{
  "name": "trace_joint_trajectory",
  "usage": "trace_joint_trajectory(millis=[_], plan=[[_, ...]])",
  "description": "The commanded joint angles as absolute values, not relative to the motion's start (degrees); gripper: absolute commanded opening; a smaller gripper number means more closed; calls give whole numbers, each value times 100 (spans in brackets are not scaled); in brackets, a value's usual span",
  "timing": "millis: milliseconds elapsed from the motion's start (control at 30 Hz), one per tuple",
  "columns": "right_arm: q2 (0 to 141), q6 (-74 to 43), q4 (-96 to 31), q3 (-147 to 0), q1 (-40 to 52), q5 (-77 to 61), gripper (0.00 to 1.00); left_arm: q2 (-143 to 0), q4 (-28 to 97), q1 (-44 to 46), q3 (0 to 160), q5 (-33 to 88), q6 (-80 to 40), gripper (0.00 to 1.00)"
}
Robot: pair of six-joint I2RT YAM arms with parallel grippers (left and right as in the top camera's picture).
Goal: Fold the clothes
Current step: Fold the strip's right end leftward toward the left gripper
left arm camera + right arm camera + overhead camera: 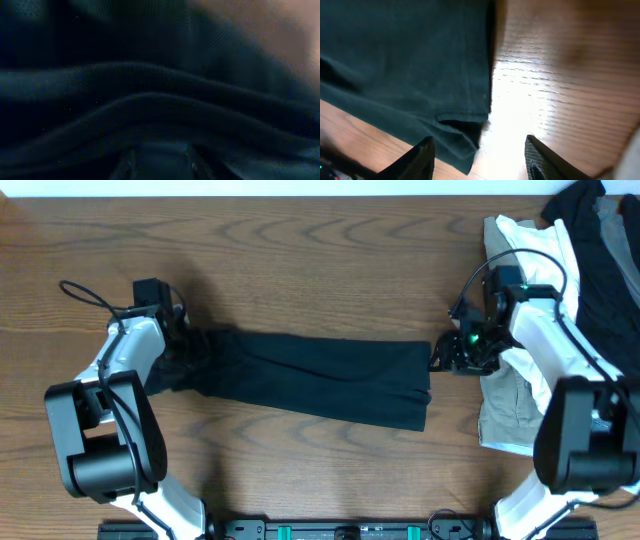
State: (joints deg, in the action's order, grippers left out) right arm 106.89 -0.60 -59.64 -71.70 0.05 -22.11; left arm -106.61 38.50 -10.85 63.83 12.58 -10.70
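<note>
The desk is brown wood with a strong wavy grain. In the right wrist view its surface shows fine parallel lines and a bright glare patch. A pale strip runs along its far edge in the overhead view.

At the far right end lies a heap of clothing. A crumpled white garment sits towards the far edge. A beige garment lies nearer the front, touching the white one, its right part hidden. A dark garment drapes over the white one in the corner, with a grey patch beside it.
</note>
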Motion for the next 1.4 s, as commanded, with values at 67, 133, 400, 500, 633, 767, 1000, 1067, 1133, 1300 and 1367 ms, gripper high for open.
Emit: trace_joint_trajectory(millis=[67, 133, 400, 500, 633, 767, 1000, 1067, 1133, 1300, 1367], plan=[[11177, -14, -5951, -7144, 119, -2469, 56, -11109, 4493, -1140, 6001, 1439, -1131, 40], [11332, -14, -5931, -7144, 169, -2541, 55, -11109, 4567, -1140, 6001, 1437, -1129, 40], [11819, -82, -5693, -7142, 502, -2856, 56, -11109, 4600, -1140, 6001, 1437, -1127, 40], [11878, -169, -5540, -7142, 650, -2853, 55, -11109, 4600, -1140, 6001, 1437, -1127, 40], [11893, -169, -5415, -7142, 775, -2845, 31, -11109, 4602, -1140, 6001, 1435, -1127, 40], [11893, -281, -5417, -7142, 775, -2617, 1, -11078, 4602, -1140, 6001, 1437, -1125, 40], [11872, -423, -5446, -7148, 552, -1890, 1, -10514, 4862, -1138, 6206, 1439, -1125, 39], [11832, -423, -5470, -7168, 392, -1702, 1, -10221, 4936, -1133, 6254, 1439, -1127, 39], [11756, -423, -5494, -7188, 196, -1551, 1, -9885, 4993, -1129, 6257, 1446, -1127, 40], [11334, -416, -5533, -7205, -322, -1157, 1, -9297, 5105, -1129, 6254, 1441, -1127, 47], [11102, -401, -5590, -7227, -475, -1044, 1, -9188, 5140, -1129, 6254, 1444, -1127, 47]])
